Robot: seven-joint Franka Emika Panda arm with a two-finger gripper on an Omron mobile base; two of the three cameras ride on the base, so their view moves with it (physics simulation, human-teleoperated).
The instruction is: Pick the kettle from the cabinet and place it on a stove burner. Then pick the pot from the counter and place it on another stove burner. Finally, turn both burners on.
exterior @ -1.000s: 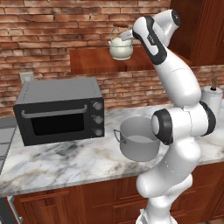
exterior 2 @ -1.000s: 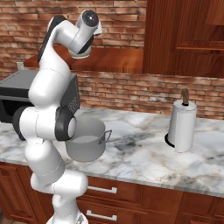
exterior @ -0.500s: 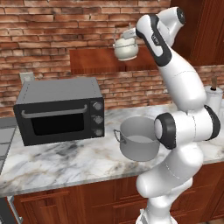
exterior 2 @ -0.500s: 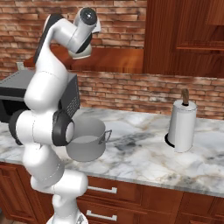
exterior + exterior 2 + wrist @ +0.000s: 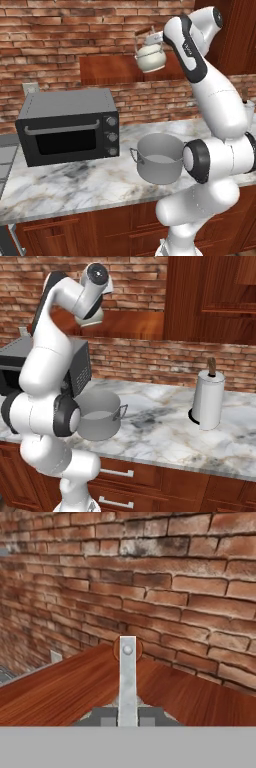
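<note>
Simulated kitchen scene. The white jointed arm reaches high toward the brick wall, and its end effector [image 5: 156,39] is closed on the arched wire handle of the small round cream-white kettle [image 5: 150,57]. The kettle hangs in the air, clear of the flat reddish-brown wooden cabinet ledge [image 5: 120,69] and just above and in front of it, with its short spout pointing left in the left base view. In the hand view the upright grey handle strip with its round reddish-brown wooden piece [image 5: 127,649] stands between the closed finger tips [image 5: 106,718], with the plank ledge and the brick wall [image 5: 165,577] beyond.

On the white marble desk with grey veins [image 5: 65,187] stands the wide grey brushed-metal pot with loop side handles [image 5: 159,159], near the front edge and just beside the arm's dark elbow joint. To its left sits a black microwave oven with a bar handle and three knobs [image 5: 70,125], apart from the pot. In the right base view a tall white paper-towel roll on a dark-topped holder [image 5: 207,398] stands on the desk well to the right of the pot [image 5: 99,416], below a dark reddish-brown wooden wall cupboard [image 5: 210,298]. Wooden drawer fronts with silver bar handles [image 5: 116,472] run beneath the desk edge
</note>
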